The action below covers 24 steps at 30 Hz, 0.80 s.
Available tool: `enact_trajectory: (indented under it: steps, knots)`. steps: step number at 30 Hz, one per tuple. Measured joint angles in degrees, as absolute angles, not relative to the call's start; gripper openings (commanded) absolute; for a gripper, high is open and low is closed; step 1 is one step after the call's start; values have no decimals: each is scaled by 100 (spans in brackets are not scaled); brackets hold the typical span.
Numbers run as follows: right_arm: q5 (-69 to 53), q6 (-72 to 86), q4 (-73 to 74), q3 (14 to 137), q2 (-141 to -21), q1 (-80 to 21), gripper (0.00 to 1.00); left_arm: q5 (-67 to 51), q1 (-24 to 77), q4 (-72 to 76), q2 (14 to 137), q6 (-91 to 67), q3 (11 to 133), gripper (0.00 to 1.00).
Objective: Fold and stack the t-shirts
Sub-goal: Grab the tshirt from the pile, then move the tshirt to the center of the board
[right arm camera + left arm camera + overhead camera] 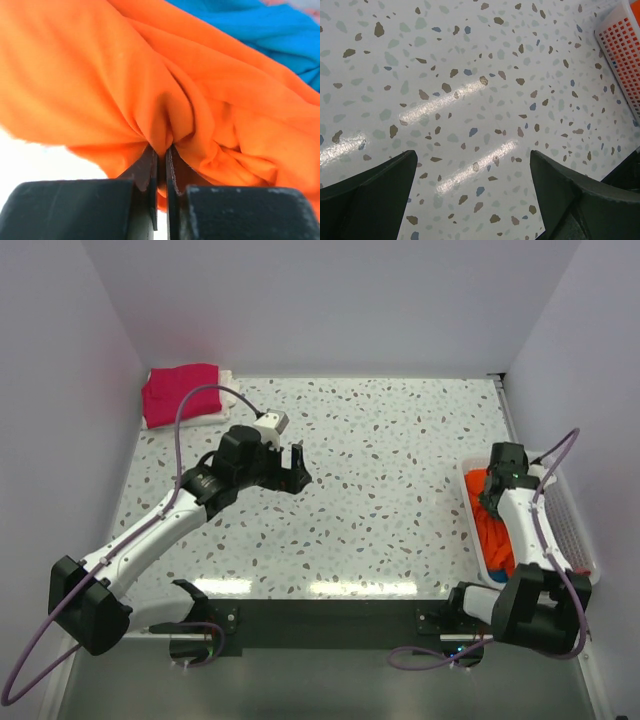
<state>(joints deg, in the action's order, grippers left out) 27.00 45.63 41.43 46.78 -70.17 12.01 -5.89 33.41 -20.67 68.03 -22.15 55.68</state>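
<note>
Magenta-pink t-shirt lies folded at the upper left of the top view, on a white t-shirt of which you see only 2 edges. Centre-left, the left gripper hovers over bare table, jaws spread wide and holding nothing, well apart from the basket. At the right edge, the right gripper is inside that basket, jaws pressed together on a gathered fold of the orange t-shirt. The cloth lies directly ahead of the jaws, and its heap runs along the basket's length, top to bottom in frame. Assign the lift to the right arm. A teal-blue t-shirt touches the orange one. The right arm hides much of the basket, so you cannot identify collar, sleeves or hem.
</note>
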Motion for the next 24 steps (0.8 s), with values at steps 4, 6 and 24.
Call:
enact_trajectory:
  steps: [4,6,24]
  knots:
    - [2508,4403,4460,5256,-6390,1201,0,-563,3341,-2064,6796,-2244,5557,100]
    - [2351,4305,4574,5892,-6134,1201,0,-548,3341,-2064,6779,-2281,5557,100]
    - [1181,3597,4272,11872,-8252,-3085,0,-5,2550,-2108,6149,-2453,5717,100]
